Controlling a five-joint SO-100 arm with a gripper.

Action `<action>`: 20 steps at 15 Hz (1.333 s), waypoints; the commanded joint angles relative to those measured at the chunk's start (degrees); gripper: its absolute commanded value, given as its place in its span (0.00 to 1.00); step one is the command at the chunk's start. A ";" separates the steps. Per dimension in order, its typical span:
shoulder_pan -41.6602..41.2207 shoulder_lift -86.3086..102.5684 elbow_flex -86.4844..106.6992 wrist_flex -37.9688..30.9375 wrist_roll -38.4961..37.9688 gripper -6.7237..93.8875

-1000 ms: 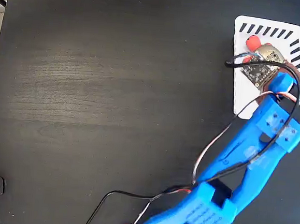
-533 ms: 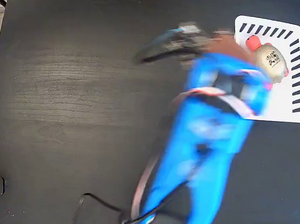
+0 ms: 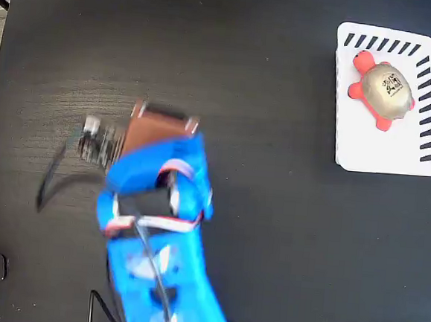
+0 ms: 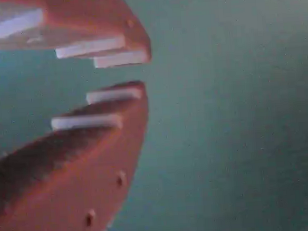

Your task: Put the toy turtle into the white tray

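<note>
As seen in the fixed view, the toy turtle (image 3: 381, 90) is found lying inside the white tray (image 3: 384, 155), well apart from the gripper (image 3: 90, 140), up and far to its right. Its long axis is set diagonally, head toward the tray's upper-left corner. Nothing else is held by the tray. The placement is judged complete.

In the wrist view, the gripper (image 4: 135, 72) is noted slightly parted, nothing between its jaws; only bare table (image 4: 238, 115) is recorded beyond.
</note>
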 commanded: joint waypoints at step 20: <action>5.01 78.13 57.74 7.65 -18.54 0.06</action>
